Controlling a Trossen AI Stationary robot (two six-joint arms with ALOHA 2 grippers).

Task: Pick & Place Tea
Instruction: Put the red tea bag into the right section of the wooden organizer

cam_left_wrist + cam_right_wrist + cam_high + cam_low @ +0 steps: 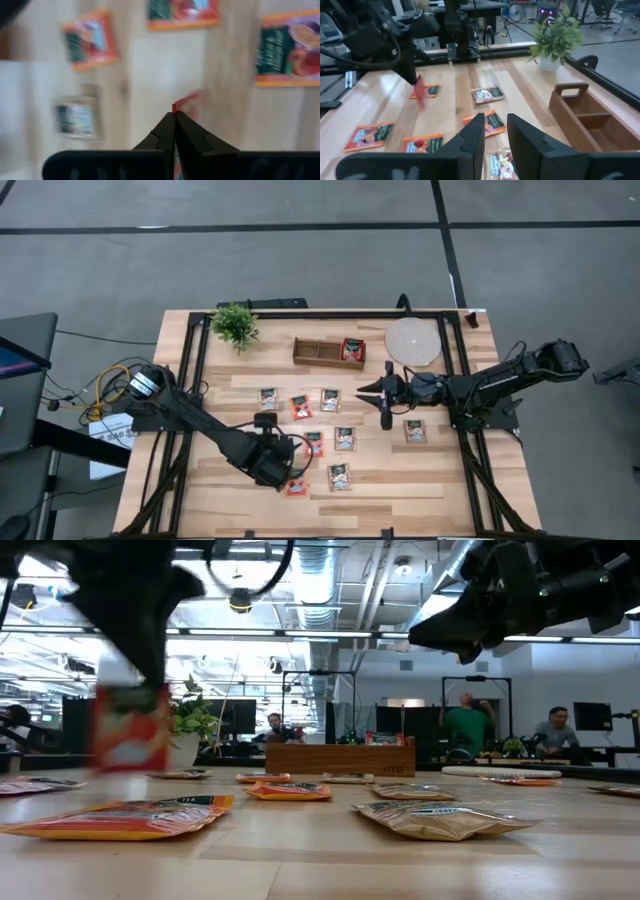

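Note:
My left gripper (283, 468) hovers over the table's near middle, shut on a red-orange tea sachet (130, 727) that also shows in the right wrist view (419, 92). Several more sachets, red-orange and pale, lie flat on the table, among them a red-orange one (296, 487) just below the left gripper and pale ones (340, 476) (415, 430). One red sachet (352, 350) sits in the right compartment of the wooden tray (315, 353). My right gripper (494, 131) is open, raised above the table right of centre (385, 395), touching nothing. My left gripper pinches the red-orange sachet by its top edge (128, 690) between its two fingers, coming from above and pointing down. In the left wrist view only a thin red edge (174, 107) shows at the shut fingertips. The sachet hangs upright below the fingers, lifted clear of the table.
A small potted plant (235, 325) stands at the far left and a round pale disc (413, 342) lies at the far right beside the tray. Dark frame rails run along the table's sides. People sit and stand in the room beyond the far edge.

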